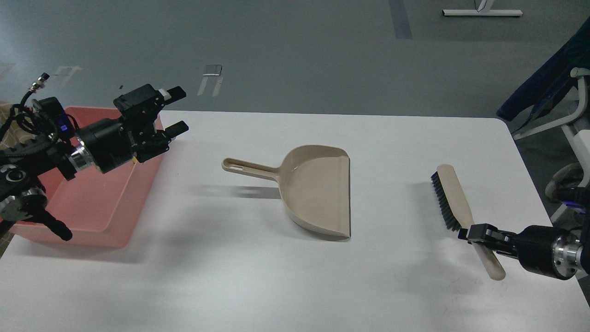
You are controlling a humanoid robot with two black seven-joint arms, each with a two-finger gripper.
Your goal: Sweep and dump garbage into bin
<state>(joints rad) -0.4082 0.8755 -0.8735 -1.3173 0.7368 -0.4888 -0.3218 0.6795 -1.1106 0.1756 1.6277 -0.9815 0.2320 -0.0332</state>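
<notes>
The salmon-pink bin [99,203] stands at the table's left edge. My left gripper [179,110] is open and empty, held above the bin's right rim. A tiny yellow speck [134,159], possibly the garbage, shows under my left wrist over the bin; the rest is hidden by the arm. The beige dustpan [318,189] lies empty in the middle of the table, handle pointing left. The brush [449,198], with black bristles and a beige handle, lies at the right. My right gripper [470,234] is closed across its handle.
The white table [258,276] has its far edge behind the dustpan and its right edge just past the brush. A chair [567,115] with dark cloth stands off the table's right far corner.
</notes>
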